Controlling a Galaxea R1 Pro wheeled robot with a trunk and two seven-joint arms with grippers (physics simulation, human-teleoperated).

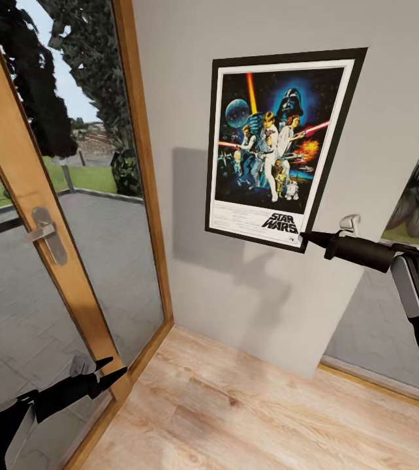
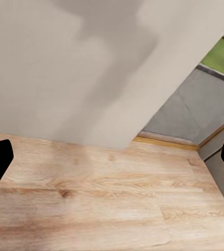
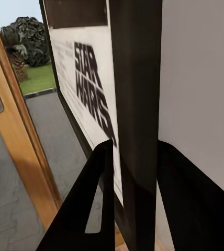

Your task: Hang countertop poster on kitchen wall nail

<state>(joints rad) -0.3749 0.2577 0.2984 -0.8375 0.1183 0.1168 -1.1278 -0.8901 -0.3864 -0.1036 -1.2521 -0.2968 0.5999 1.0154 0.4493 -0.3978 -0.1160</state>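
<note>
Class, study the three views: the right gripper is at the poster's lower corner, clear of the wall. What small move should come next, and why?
Probably keep the jaws shut and carry the poster on towards a wall nail. The right gripper pinches the lower corner of the poster, which is held clear of the grey wall. No nail is visible, and it is not hooked yet; keep the grip.

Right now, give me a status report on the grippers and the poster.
Right gripper shut on the poster at its lower right corner, clear of the grey wall. Left gripper open, low by the glass door. Nothing in the way.
</note>
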